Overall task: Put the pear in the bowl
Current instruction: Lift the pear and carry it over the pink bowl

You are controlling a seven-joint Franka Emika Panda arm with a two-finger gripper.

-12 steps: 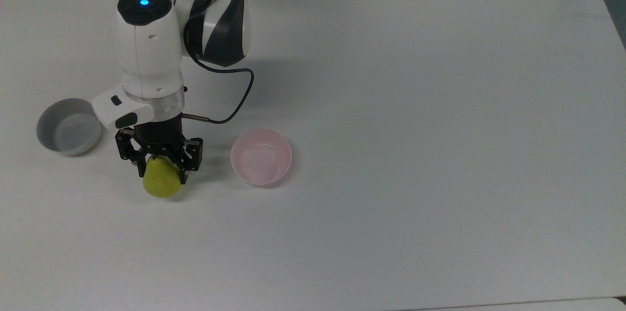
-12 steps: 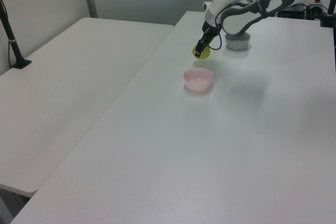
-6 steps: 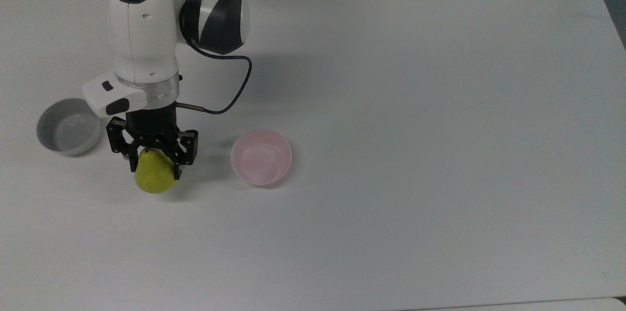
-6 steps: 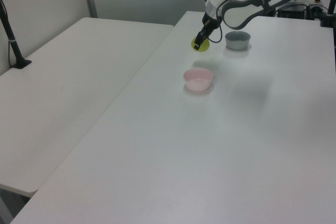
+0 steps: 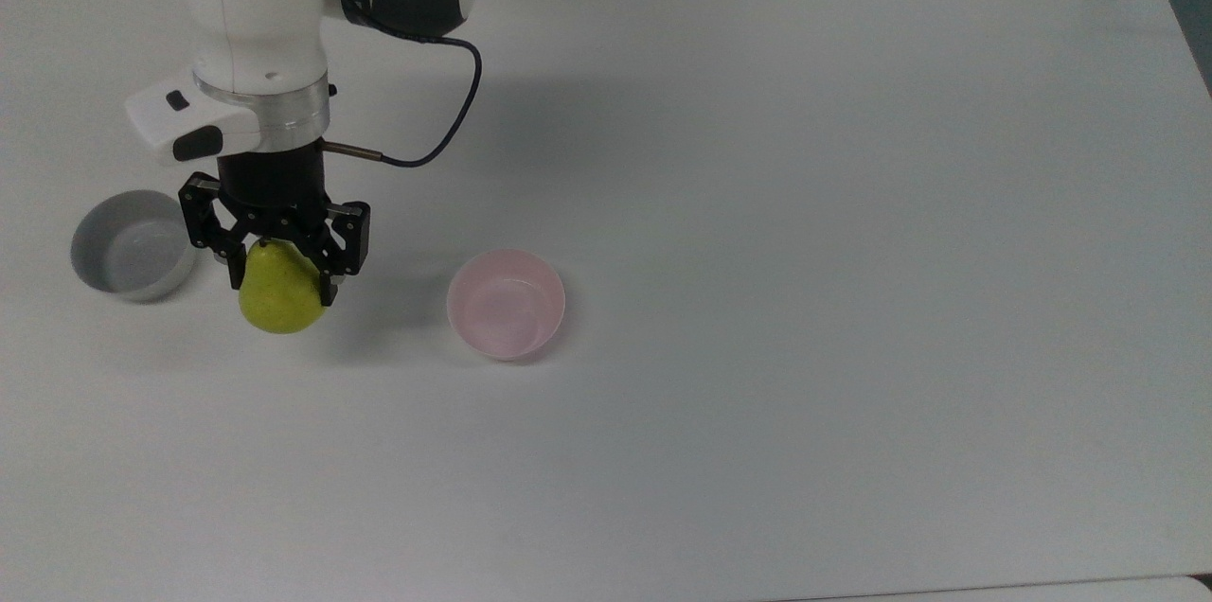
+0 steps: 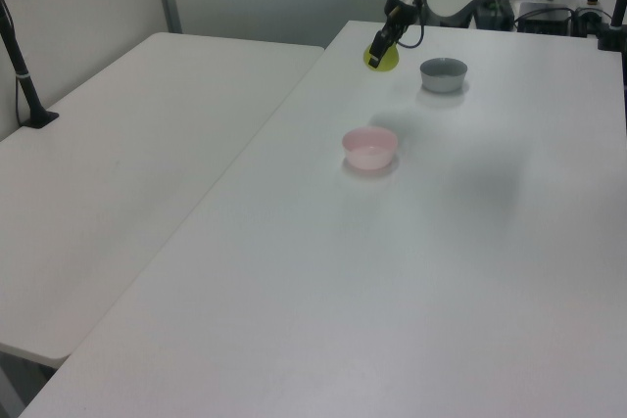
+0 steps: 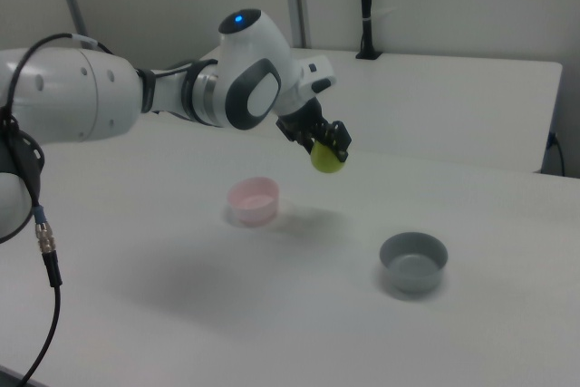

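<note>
So the gripper (image 5: 280, 263) is clamped on the pear (image 5: 277, 292), holding it around its wide yellow-green belly with the rounded bottom showing below the fingertips. In the right view the pear (image 7: 327, 158) hangs clear above the table (image 5: 852, 204), with its shadow lying on the white surface between the two bowls. The pink bowl (image 5: 506, 303) sits upright and empty on the table, off to the top view's right of the pear and well apart from it; the grey bowl (image 5: 132, 243) stands on the top view's left, just beside the gripper as that view shows it.

The step in hand looks like the carry: the pear is lifted and needs to travel sideways to the pink bowl, away from the grey one. To do this well, I would keep the present height while crossing, since the pear's lowest point has to clear the pink rim before anything comes down. The pear is glossy and tapers upward, so even a grip around the belly could let it slip or swing; a smooth, unhurried move with no sudden stop should keep it steady. Centre the belly of the pear over the middle of the bowl rather than centring the gripper itself, as the fruit hangs slightly forward of the fingers. Then lower until the pear is just inside the bowl before letting go, because the bowl is light and a drop from height might tip or push it
</note>
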